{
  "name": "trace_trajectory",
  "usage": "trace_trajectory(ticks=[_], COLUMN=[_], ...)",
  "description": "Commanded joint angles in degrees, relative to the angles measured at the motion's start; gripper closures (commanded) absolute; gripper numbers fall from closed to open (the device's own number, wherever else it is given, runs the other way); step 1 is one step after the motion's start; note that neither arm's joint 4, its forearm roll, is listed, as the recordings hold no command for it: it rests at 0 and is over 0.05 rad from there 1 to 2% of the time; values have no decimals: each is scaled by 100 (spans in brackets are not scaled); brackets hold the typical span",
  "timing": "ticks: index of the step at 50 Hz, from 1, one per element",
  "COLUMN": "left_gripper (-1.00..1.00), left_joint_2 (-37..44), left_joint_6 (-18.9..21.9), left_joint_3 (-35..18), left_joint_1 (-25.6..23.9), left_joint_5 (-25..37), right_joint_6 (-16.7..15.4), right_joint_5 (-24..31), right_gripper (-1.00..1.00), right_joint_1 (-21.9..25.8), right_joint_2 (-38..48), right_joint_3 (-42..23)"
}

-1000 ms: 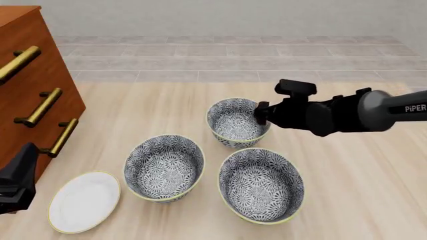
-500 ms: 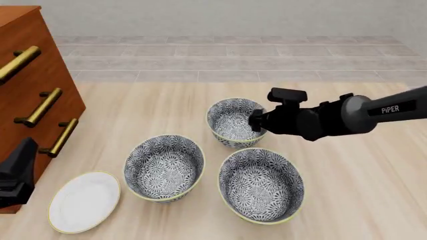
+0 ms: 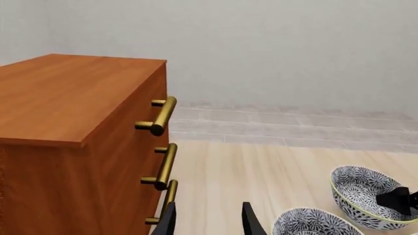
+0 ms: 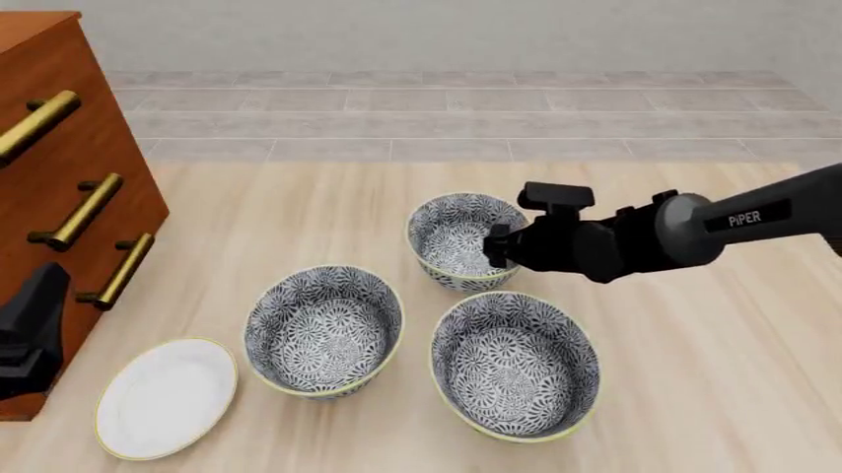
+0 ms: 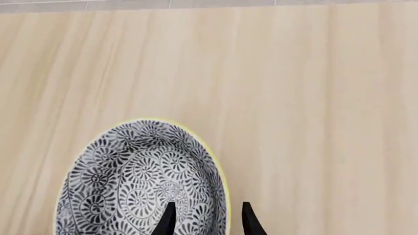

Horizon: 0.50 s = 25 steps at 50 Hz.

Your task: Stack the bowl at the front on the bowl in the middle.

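The right arm [image 4: 618, 241] has its jaws spread astride the rim of the far deep blue-grey floral bowl [image 4: 455, 232] on the pale wooden bench [image 4: 697, 384]. That's the back one, I think. Pinching one thin wall, it could tilt or slip before reaching the matching middle bowl [image 4: 322, 330].

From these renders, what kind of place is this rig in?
Likely a simulated home dining or kitchen corner, not a lab. Cues: patterned bowls and a white plate on a light wood table, a wooden drawer chest with brass handles beside it, and a tiled floor beyond.
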Motion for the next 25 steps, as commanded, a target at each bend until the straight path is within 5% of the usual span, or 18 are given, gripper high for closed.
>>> trace_trajectory(ticks=[1, 4, 5, 25], left_gripper=[-100, -100, -100, -100], left_joint_2=[30, 42, 58, 14], left_joint_6=[-23, -33, -40, -50], left_joint_3=[-40, -49, -52, -34], left_joint_1=[33, 47, 54, 59], left_joint_5=[-1, -8, -17, 8], right_joint_6=[-21, -18, -19, 137], right_joint_5=[-3, 5, 5, -49], right_gripper=[-100, -100, 100, 100], right_joint_1=[49, 60, 55, -50], right_joint_2=[134, 163, 169, 29], right_joint_3=[-51, -67, -71, -75])
